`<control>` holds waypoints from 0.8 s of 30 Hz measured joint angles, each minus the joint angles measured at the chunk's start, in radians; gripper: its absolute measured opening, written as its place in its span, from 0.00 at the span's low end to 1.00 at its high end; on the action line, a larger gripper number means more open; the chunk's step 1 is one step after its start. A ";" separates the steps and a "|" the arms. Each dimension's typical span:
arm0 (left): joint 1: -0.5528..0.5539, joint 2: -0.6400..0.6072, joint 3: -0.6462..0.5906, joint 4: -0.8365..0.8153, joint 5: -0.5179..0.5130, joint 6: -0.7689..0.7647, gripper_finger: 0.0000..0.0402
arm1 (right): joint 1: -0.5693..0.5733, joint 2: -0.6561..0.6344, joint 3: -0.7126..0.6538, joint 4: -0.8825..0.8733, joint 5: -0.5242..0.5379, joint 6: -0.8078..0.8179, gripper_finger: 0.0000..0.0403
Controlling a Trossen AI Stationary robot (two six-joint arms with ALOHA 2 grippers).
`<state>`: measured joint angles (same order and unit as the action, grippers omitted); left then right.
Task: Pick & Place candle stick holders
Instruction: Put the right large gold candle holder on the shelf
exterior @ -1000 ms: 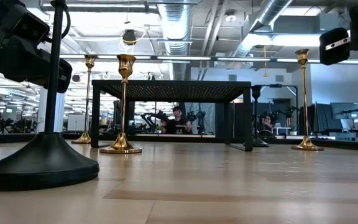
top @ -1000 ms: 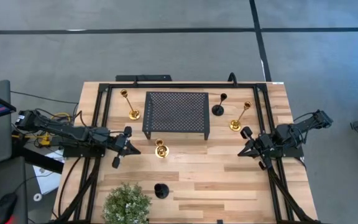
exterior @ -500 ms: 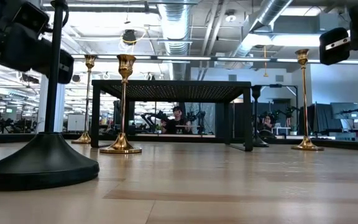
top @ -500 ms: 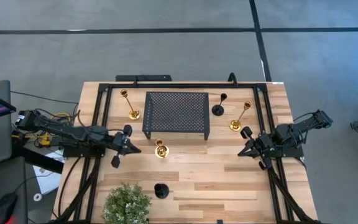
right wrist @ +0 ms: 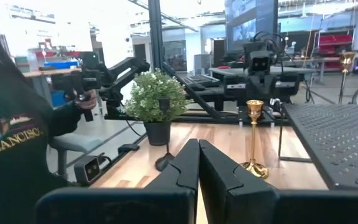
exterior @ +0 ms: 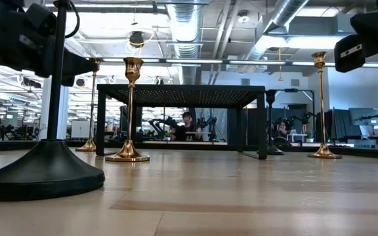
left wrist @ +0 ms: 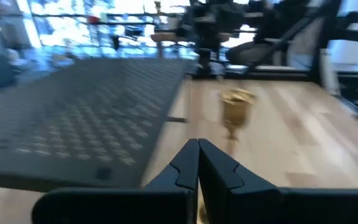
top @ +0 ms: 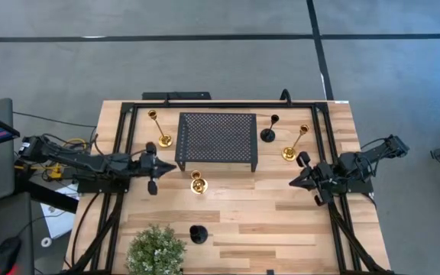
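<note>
On the wooden surface [top: 281,221] I see the short gold candle stick holder [top: 197,182] beside the black perforated metal stand [top: 216,138]; left gripper [top: 153,165] and right gripper [top: 302,177] hover, fingers together.

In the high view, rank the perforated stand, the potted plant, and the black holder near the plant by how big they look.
1. The black perforated stand, clearly the largest.
2. The potted plant, cut off at the frame's bottom edge.
3. The black holder, the smallest.

The overhead view shows only their footprints, not heights.
</note>
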<state>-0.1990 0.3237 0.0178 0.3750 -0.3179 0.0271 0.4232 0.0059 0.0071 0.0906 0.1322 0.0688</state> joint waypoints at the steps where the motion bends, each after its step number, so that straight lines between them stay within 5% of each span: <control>1: 0.010 0.000 0.006 0.000 -0.001 0.011 0.02 | 0.000 0.000 0.000 0.000 0.000 0.014 0.00; 16: 0.246 0.000 0.050 -0.019 -0.059 0.048 0.02 | 0.000 0.000 0.000 -0.009 0.000 0.026 0.00; 24: 0.344 -0.001 0.050 -0.019 0.008 0.021 0.02 | -0.001 0.000 0.000 -0.012 0.000 0.026 0.00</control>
<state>0.1454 0.3229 0.0673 0.3561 -0.3099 0.0486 0.4225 0.0059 0.0071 0.0787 0.1326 0.0949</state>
